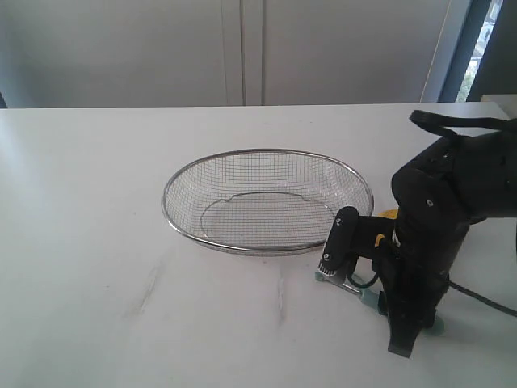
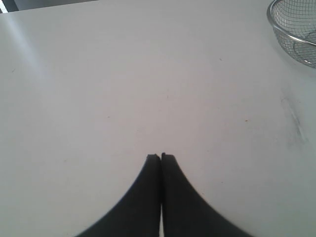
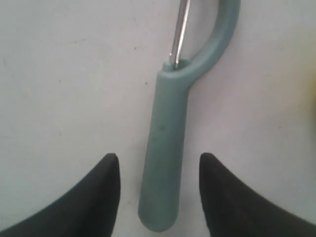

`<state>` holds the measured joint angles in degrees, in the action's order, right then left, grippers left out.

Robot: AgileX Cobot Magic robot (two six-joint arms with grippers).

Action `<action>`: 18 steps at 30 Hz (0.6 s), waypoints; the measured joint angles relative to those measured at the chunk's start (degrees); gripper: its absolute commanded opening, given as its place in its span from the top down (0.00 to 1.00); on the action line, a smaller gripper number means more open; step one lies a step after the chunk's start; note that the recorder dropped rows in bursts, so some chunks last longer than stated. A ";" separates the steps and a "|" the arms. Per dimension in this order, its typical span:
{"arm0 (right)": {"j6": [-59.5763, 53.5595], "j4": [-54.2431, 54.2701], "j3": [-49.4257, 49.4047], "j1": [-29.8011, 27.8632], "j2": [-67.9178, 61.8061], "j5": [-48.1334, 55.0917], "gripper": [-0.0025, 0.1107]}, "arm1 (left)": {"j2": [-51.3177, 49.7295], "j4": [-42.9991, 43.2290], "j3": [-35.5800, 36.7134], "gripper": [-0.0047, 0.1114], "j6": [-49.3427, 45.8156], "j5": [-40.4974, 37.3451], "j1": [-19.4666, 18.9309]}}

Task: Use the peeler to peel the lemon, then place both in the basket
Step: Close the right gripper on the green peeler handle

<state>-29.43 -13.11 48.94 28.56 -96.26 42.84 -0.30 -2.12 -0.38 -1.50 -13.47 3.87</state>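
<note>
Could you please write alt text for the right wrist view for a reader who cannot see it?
The right gripper, jaws open, straddles the pale teal handle of the peeler lying on the white table, touching neither side. Beyond the handle, the curved head and part of its metal blade show.

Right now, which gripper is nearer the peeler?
Right. The right gripper is open, its jaws either side of the peeler handle. The left gripper is shut over bare table, apart from the basket, with no peeler in its view.
</note>
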 measured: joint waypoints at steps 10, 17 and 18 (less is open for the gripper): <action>0.88 -0.44 -1.49 0.00 -0.33 -5.09 0.57 | 0.00 0.00 0.00 0.96 0.00 0.00 0.00; 2.41 -0.76 -2.81 -2.27 -0.47 -7.01 0.57 | 0.00 0.00 0.00 0.96 0.00 0.00 0.00; 2.40 -0.76 -2.95 -2.27 -0.47 -7.15 0.57 | 0.00 0.00 0.00 0.96 0.00 0.00 0.00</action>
<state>-27.02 -13.87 45.98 26.29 -96.73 35.68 -0.30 -2.12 -0.38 -1.50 -13.47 3.87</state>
